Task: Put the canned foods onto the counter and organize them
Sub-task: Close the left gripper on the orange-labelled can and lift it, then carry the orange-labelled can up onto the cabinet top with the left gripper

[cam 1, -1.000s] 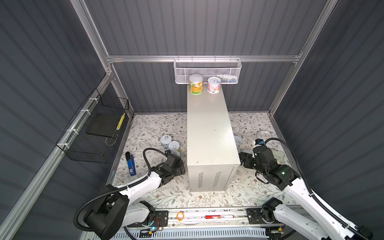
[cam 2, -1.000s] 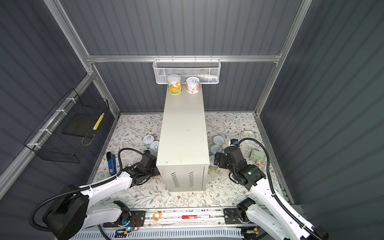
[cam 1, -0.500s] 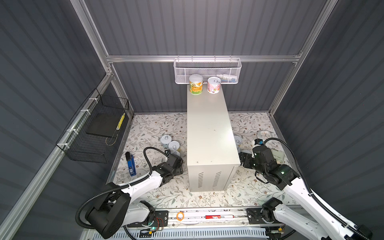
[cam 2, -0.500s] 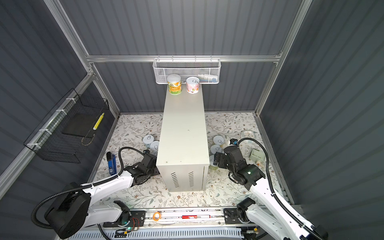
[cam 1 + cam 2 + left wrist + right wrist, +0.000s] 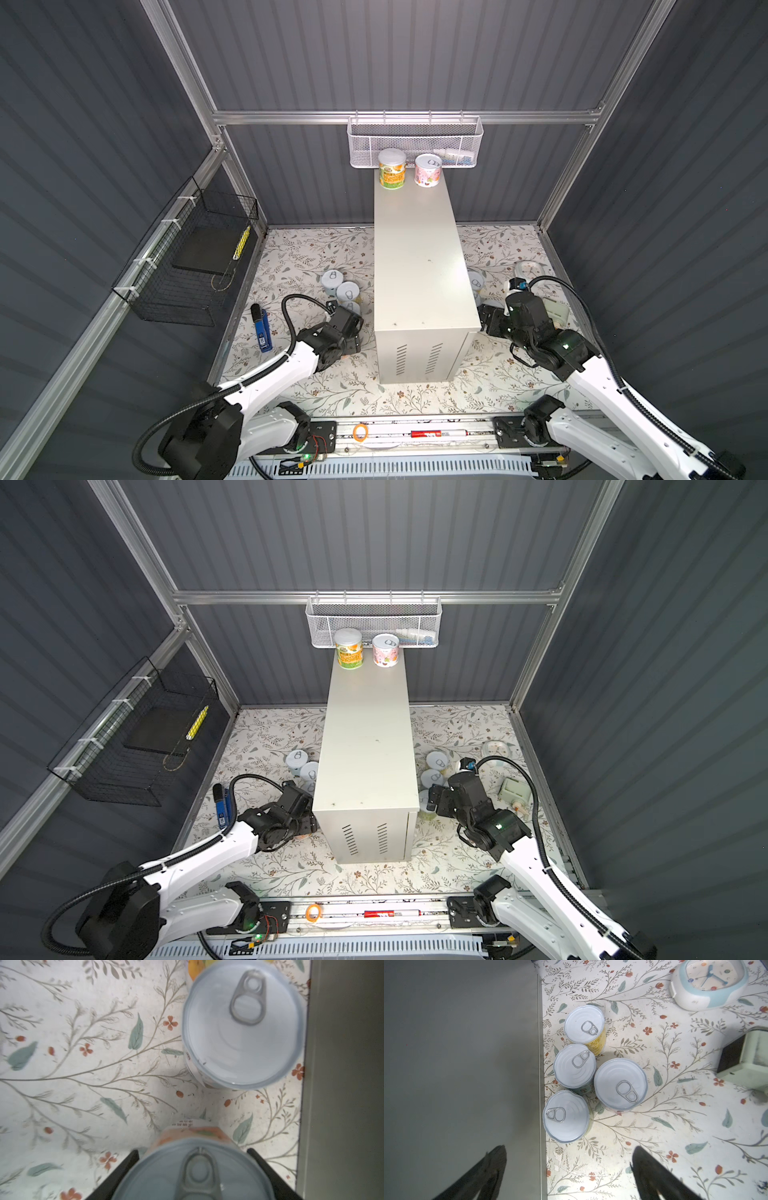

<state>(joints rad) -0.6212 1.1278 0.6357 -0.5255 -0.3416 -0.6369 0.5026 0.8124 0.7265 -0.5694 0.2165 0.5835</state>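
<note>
Canned food (image 5: 197, 1178), peach-labelled, sits gripped in the left hand (image 5: 192, 1150); right hand (image 5: 568, 1148) spread wide.

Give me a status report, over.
Left gripper clamped on orange-label can. Right gripper open near four-can cluster. Two cans on counter. Counter wall tight beside both grippers.

Both top views sit high at the front and look steeply down toward the back wall (image 5: 374, 62), covering the whole floral floor mat (image 5: 307, 257) and the desk (image 5: 419, 266). The left wrist camera looks straight down, very close, onto an orange-labelled can (image 5: 193, 1176) in the left pincer (image 5: 192, 1152), with the desk's side alongside. The right wrist camera looks down from higher up and shares the desk's edge and a cluster of four cans (image 5: 575, 1066) with both top views.
</note>
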